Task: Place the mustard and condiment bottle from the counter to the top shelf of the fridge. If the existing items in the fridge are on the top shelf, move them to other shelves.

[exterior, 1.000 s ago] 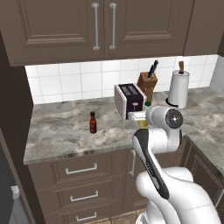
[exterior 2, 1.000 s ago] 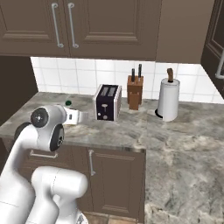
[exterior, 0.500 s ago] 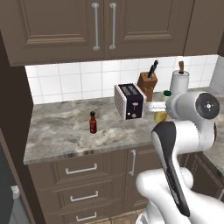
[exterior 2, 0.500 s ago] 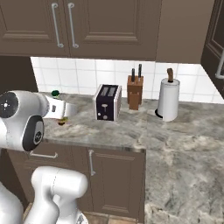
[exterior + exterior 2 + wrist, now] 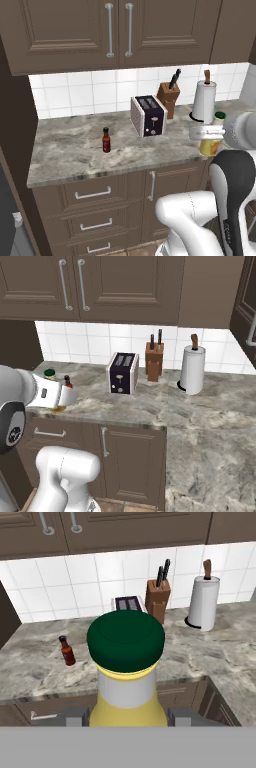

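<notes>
Jaws (image 5: pixel 127 719) clamped on slim yellow green-capped mustard bottle (image 5: pixel 127 677), clear of grey marbled worktop (image 5: pixel 75 155). Small dark red condiment bottle (image 5: pixel 106 140) stands mid-worktop. Risk: a fast swing could slip the bottle loose.

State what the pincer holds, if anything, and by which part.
The pincer holds the mustard, its fingers clamped on the yellow body below the neck and green cap.

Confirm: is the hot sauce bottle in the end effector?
No, the condiment bottle stands on the counter; the end effector holds the mustard.
</notes>
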